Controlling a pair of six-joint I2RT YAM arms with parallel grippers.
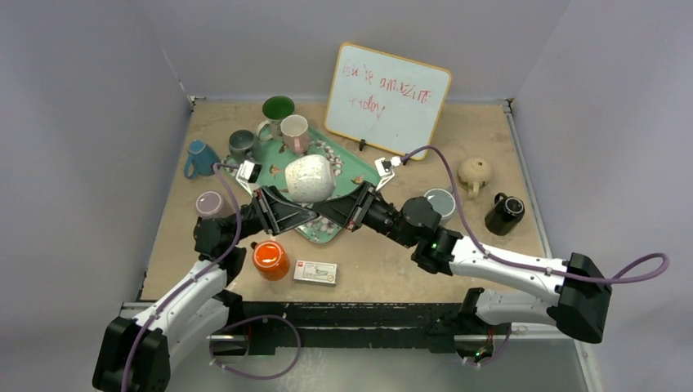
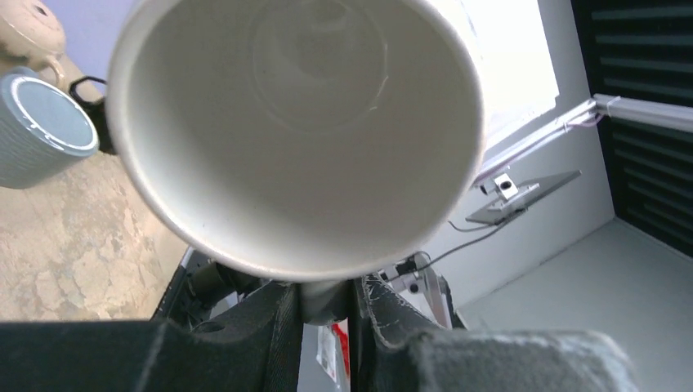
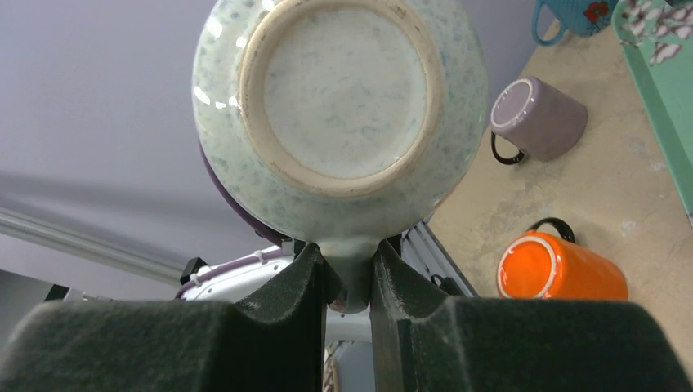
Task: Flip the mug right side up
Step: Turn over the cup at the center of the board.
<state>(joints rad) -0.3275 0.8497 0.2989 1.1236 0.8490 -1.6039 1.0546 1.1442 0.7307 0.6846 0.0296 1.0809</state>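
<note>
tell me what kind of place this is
Probably a robotics lab test cell: plain walls box in a worn tabletop, a handwritten whiteboard leans at the back, and an orange mug is one of many staged around a green tray.

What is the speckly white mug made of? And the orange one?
The speckled mug looks ceramic: shiny glaze with glints, and a bare, matte ring under its base. The orange mug is probably glazed ceramic too: smooth, glossy.
</note>
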